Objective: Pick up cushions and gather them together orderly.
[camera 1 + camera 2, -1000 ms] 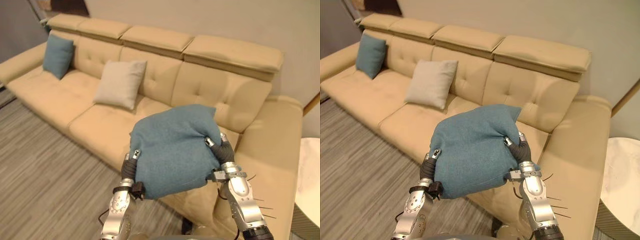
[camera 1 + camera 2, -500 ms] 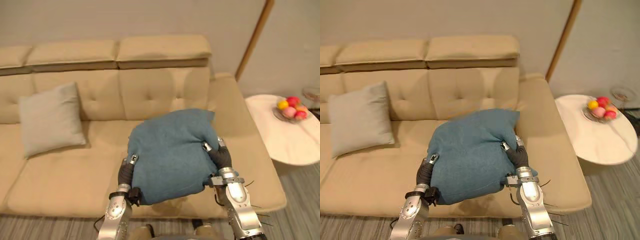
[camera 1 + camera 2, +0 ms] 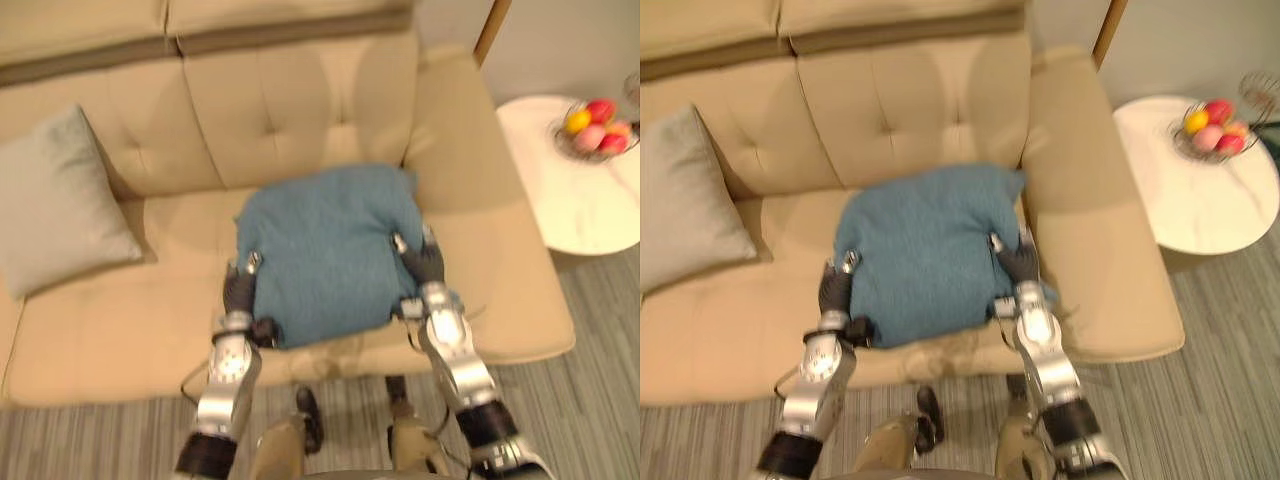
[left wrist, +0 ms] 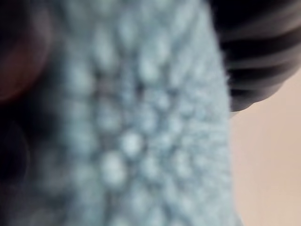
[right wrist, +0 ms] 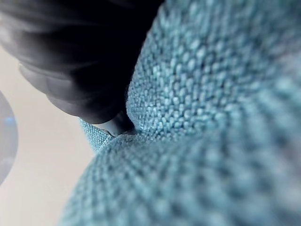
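Observation:
A teal knitted cushion [image 3: 325, 245] is held between my two hands over the right-hand seat of the beige sofa [image 3: 300, 110], close to its right armrest. My left hand [image 3: 240, 285] grips the cushion's left edge with the thumb on top. At the right edge my right hand [image 3: 420, 265] does the same, denting the fabric. The fingers beneath are hidden. The teal weave [image 5: 211, 117] presses right against the right wrist camera, and the left wrist view has the same cloth [image 4: 141, 141]. I cannot tell whether the cushion touches the seat. A pale grey cushion [image 3: 55, 205] leans on the backrest to the left.
A round white side table [image 3: 570, 200] stands right of the sofa's armrest [image 3: 470, 170], with a bowl of coloured fruit [image 3: 595, 125] on it. Striped grey floor [image 3: 600, 340] runs along the sofa's front. Bare seat lies between the two cushions.
The view has swung right and then tipped down towards the seat. Both hands keep their hold, and the teal cushion now sits lower, over the right-hand seat.

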Controlling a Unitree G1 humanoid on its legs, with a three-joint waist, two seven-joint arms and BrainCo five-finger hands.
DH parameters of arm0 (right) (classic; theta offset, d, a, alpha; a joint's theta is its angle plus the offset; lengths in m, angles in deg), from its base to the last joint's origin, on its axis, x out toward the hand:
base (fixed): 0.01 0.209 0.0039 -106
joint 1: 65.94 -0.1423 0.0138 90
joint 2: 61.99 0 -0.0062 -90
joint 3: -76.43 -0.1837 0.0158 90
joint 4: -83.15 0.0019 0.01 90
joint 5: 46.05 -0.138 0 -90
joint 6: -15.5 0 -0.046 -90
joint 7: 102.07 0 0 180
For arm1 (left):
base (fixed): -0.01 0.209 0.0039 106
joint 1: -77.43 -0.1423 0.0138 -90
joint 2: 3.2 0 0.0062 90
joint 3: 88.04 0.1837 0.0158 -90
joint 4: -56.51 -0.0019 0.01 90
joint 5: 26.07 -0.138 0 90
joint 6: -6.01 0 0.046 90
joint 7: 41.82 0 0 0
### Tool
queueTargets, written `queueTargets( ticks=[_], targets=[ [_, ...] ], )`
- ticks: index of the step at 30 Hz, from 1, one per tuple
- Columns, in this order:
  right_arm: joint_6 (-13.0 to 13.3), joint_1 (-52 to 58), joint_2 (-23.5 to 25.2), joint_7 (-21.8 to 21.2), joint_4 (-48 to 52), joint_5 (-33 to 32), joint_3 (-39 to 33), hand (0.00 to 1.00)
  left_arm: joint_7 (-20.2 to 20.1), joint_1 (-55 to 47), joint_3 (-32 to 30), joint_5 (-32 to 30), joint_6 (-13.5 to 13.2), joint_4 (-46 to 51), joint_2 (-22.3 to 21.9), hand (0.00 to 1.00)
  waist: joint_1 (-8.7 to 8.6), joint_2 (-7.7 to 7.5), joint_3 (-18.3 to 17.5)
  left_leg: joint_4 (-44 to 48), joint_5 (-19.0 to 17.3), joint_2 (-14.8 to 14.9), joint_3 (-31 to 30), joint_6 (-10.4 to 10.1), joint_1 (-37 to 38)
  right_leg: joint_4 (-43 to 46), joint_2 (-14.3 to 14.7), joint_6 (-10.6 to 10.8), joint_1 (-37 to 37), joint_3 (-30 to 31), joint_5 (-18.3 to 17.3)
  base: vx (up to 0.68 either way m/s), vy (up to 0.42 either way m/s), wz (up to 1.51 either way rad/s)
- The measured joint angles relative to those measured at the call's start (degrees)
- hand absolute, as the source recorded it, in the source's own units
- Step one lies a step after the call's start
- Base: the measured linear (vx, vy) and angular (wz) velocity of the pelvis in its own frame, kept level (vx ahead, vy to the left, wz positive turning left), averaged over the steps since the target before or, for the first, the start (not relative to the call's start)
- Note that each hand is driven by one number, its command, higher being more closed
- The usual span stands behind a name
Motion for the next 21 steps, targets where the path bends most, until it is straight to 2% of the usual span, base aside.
queueTargets(
  ticks=[2, 3, 5, 8, 9, 10, 12, 14, 17, 21],
  targets=[
    [-0.26, -13.7, -0.65, 3.6, -6.57, 0.03, -0.75, 1.0, 2.92, 13.91, -0.93, 0.3, -0.06, -5.75, 4.37, 1.0, 1.17, -0.06, 2.81, 0.31, 2.04, -0.05, -0.7, 0.12, -4.54, -0.3, -0.28, -0.74, -3.82, -1.3, 2.3, -0.21, -0.03, 0.2],
    [-0.44, -17.01, -0.69, 4.7, -7.77, 0.08, -1.49, 1.0, 3.86, 18.06, -0.92, 0.48, -0.07, -7.46, 5.56, 1.0, 1.49, -0.13, 3.38, 0.32, 2.64, -0.1, -0.91, 0.16, -5.8, -0.31, -0.38, -0.76, -4.89, -1.76, 2.6, -0.2, -0.031, 0.22],
    [-0.61, -30.13, -0.43, 8.15, -12.99, 0.56, -5.11, 1.0, 6.42, 33.76, -1.01, 1.15, -0.07, -12.95, 10.25, 1.0, 1.63, -0.15, 7.64, -0.12, 4.97, -0.33, -2.27, 0.05, -8.44, -0.31, -0.48, -0.99, -6.94, -3.29, 3.76, -0.26, -0.051, 0.34],
    [-0.7, -45.38, -0.13, 11.59, -20.13, 2.24, -10.2, 1.0, 8.06, 50.95, -1.26, 1.58, -0.25, -19.12, 14.61, 1.0, 1.46, -0.17, 10.89, -1.88, 8.06, -1.09, -3.76, -0.15, -11.29, -0.19, -0.59, -1.57, -9.92, -4.49, 4.96, -0.18, -0.044, 0.28],
    [-0.7, -49.28, -0.22, 12.41, -22.53, 2.25, -11.31, 1.0, 8.52, 55.29, -1.16, 1.63, -0.37, -21.31, 15.17, 0.0, 1.48, -0.12, 11.29, -2.37, 8.82, -1.2, -4.1, -0.23, -12.14, -0.2, -0.69, -1.69, -10.75, -4.87, 5.22, -0.09, -0.017, 0.2],
    [-0.69, -53.19, -0.46, 13.39, -25.08, 2.22, -12.26, 0.0, 8.75, 60.3, -1.13, 1.64, -0.67, -24.37, 15.54, 0.0, 1.22, -0.12, 11.47, -3.3, 9.8, -1.29, -4.72, -0.24, -13.03, -0.23, -0.74, -1.84, -11.79, -5.31, 5.6, -0.1, -0.024, 0.33],
    [-0.45, -60.42, -2.17, 15.82, -28.83, 2.03, -14.22, 0.0, 8.88, 72.3, -0.51, 1.69, -1.4, -32.76, 16.49, 0.0, 0.29, -0.1, 11.55, -7.46, 13.12, -2.24, -6.81, -0.49, -14.95, -0.74, -0.9, -2.13, -14.19, -7.26, 6.15, -0.11, -0.036, 0.44],
    [0.01, -64.43, -3.38, 16.77, -32.38, 1.08, -15.01, 0.0, 8.94, 78.7, 0.24, 1.69, -1.63, -38.58, 17.35, 0.0, -0.27, -0.12, 11.57, -11.52, 15.84, -2.5, -7.85, -0.77, -15.78, -2.04, -0.86, -2.74, -15.61, -8.76, 7.03, -0.07, -0.038, 0.37],
    [0.14, -69.29, -5.31, 16.79, -39.84, -1.89, -15.72, 0.0, 8.9, 83.89, 0.43, 1.95, -1.81, -45.57, 17.45, 0.0, -0.18, -0.1, 11.9, -17.19, 19.74, -2.86, -9.34, -1.23, -16.42, -2.67, -0.61, -2.82, -17.91, -10.13, 7.47, -0.04, -0.021, 0.19],
    [-0.06, -70.58, -6.85, 15.05, -45.07, -5.97, -16.12, 0.0, 7.62, 85.33, 0.03, 2.69, -0.67, -51.12, 17.29, 0.0, -0.07, 0.01, 13.04, -20.96, 22.04, -2.72, -10.05, -1.51, -17.31, -2.68, -0.04, -2.83, -19.9, -11.36, 7.47, 0.0, 0.021, 0.13]
  ],
)
